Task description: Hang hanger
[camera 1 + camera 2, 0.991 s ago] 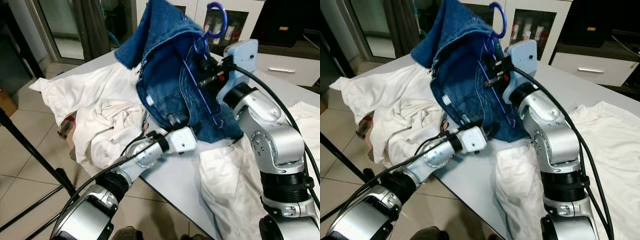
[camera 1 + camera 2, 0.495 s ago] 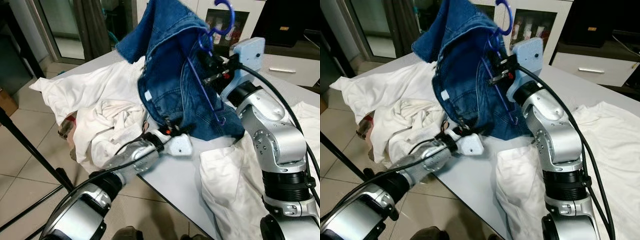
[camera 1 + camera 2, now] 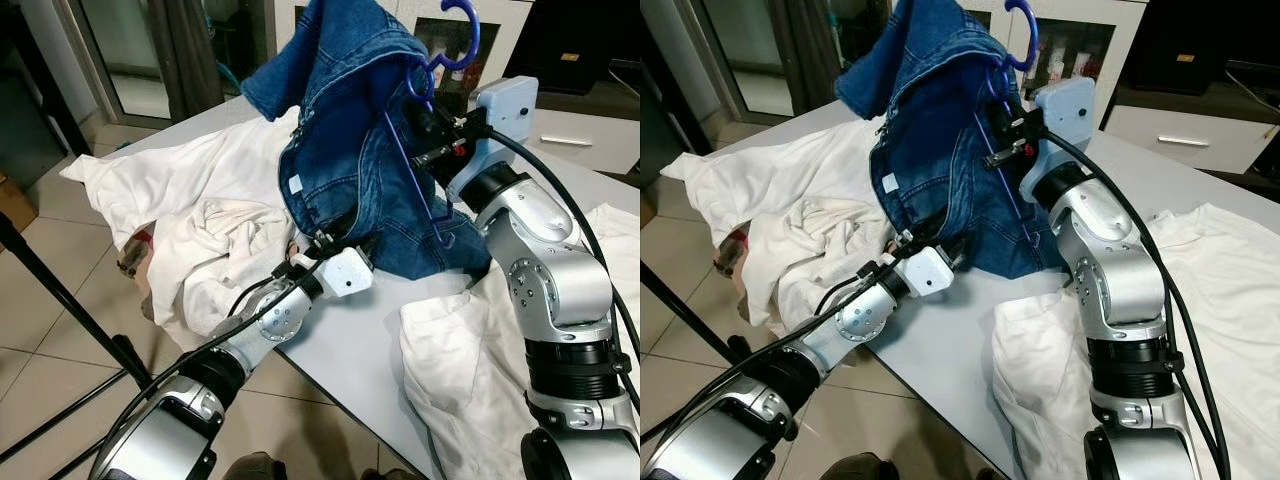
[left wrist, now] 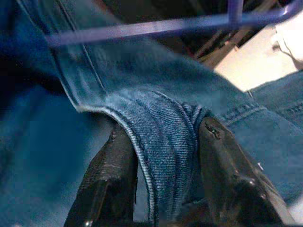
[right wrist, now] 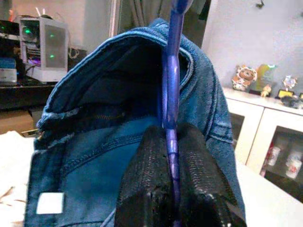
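Observation:
A blue plastic hanger point(image 3: 457, 28) stands hook-up above the table, with a blue denim garment point(image 3: 345, 150) draped over it. My right gripper point(image 3: 432, 152) is shut on the hanger's neck just below the hook; in the right wrist view the blue stem point(image 5: 169, 94) runs up from between the black pads point(image 5: 147, 165). My left gripper point(image 3: 322, 243) reaches up from the table's front edge and is open around the denim's lower hem point(image 4: 165, 125). One of the hanger's bars point(image 4: 156, 28) crosses in front of the denim.
White garments lie heaped on the table's left point(image 3: 190, 200) and spread on its right point(image 3: 470, 360). Bare grey tabletop point(image 3: 365, 345) shows between them. A black stand leg point(image 3: 60, 300) slants across the tiled floor at left. Cabinets point(image 3: 575, 135) stand behind the table.
The right arm has carried the hanger and denim a little to the right. The left gripper has stayed at the denim's lower edge, its wrist shifting slightly.

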